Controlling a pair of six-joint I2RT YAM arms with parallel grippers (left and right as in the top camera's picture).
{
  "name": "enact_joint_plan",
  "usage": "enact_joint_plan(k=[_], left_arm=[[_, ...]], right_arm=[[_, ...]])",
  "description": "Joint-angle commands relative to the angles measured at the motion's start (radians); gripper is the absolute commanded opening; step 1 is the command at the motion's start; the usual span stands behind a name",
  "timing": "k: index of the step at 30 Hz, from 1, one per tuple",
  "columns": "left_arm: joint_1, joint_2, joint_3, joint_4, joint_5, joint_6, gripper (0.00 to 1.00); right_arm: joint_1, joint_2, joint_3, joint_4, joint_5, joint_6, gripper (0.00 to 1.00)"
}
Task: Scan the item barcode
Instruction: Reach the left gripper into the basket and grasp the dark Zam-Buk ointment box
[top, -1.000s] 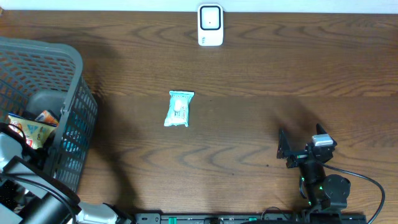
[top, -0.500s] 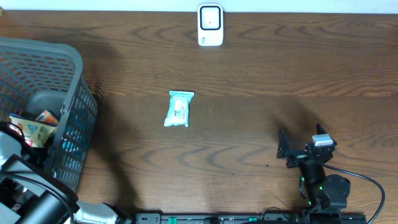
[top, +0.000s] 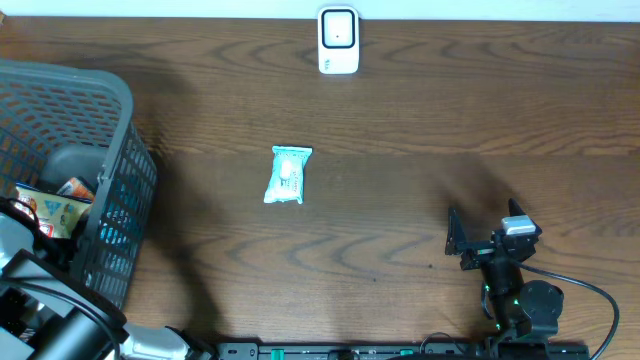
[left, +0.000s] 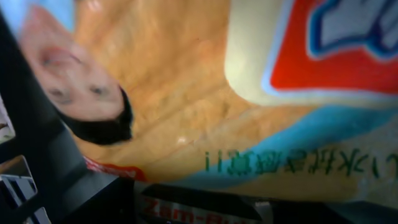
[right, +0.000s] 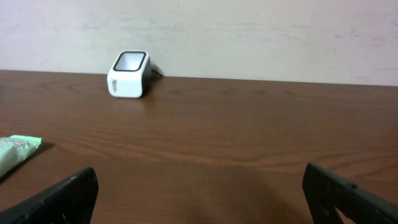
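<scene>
- Item in question, as I judge it: the orange packet of cleaning wipes lying in the grey basket (top: 100, 85) at the left edge of the table (top: 450, 120), among other wrappers.
- Left gripper (top: 14, 208) is down inside the basket, right on top of that packet. The wrist view is filled with blurred printed film. Its fingers do not show plainly, so I cannot tell whether they stand apart or have closed on the packet.
- Right gripper (right: 202, 193) is raised above the table near its front right with its jaws spread wide, nothing between them.
- Scanner (top: 338, 40), a small white unit, stands at the far edge, window facing the arms, well apart from the basket.
- A green packet (top: 288, 175) lies flat on the bare wood between basket and scanner, untouched by either arm.
- Handling estimate: light, soft, glossy film with wipes inside. It should crumple under pressure and may slip from smooth pads.
- Suggested hold: pinch a sealed end seam or a flat margin rather than the middle, leaving the barcode panel uncovered; where that barcode sits is not visible.
- Risk: snagging a neighbouring wrapper or the basket mesh on the lift.
</scene>
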Motion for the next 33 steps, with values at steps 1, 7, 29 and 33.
enact_joint_plan(k=[1,7,29,33], left_arm=[[0.0,-0.082,0.002,-0.019,0.061,0.002,0.6],[-0.002,-0.295,0.05,-0.027,0.155,0.002,0.59],[-0.25,-1.066,0.075,0.328,0.683,-0.114,0.59],[-0.405,-1.052,0.075,0.301,0.703,-0.113,0.59]], right_arm=[[0.009,-0.003,-0.001,-0.004,0.003,-0.011,0.99],[0.009,-0.003,-0.001,-0.004,0.003,-0.011,0.99],[0.009,-0.003,-0.001,-0.004,0.003,-0.011,0.99],[0.009,-0.003,-0.001,-0.003,0.004,-0.011,0.99]])
